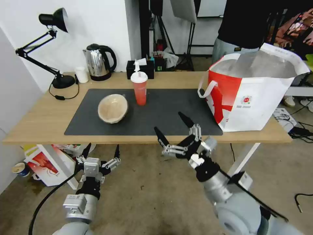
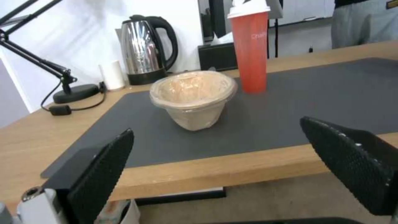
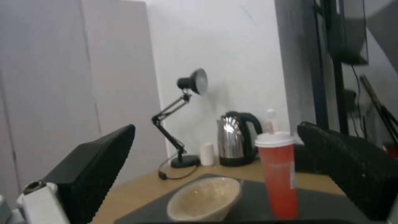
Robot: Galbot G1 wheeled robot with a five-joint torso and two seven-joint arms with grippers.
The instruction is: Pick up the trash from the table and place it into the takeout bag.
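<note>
Nearest the robot, the left gripper point(image 1: 101, 153) waits in front of the table point(image 1: 32, 127); the right gripper point(image 1: 172, 127) hangs wide, empty, at its edge. Beyond: upright paper bowl point(image 1: 112, 108), tall cup point(image 1: 140, 88), easily toppled; bag point(image 1: 251, 91) right.

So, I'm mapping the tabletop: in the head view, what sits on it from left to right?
Desk lamp → white cup → kettle → tan paper bowl → red drink cup → takeout bag.

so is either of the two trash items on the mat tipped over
Neither: the tan paper bowl stands upright on its base, its opening facing up. The red drink cup beside it stands upright with lid and straw.
</note>
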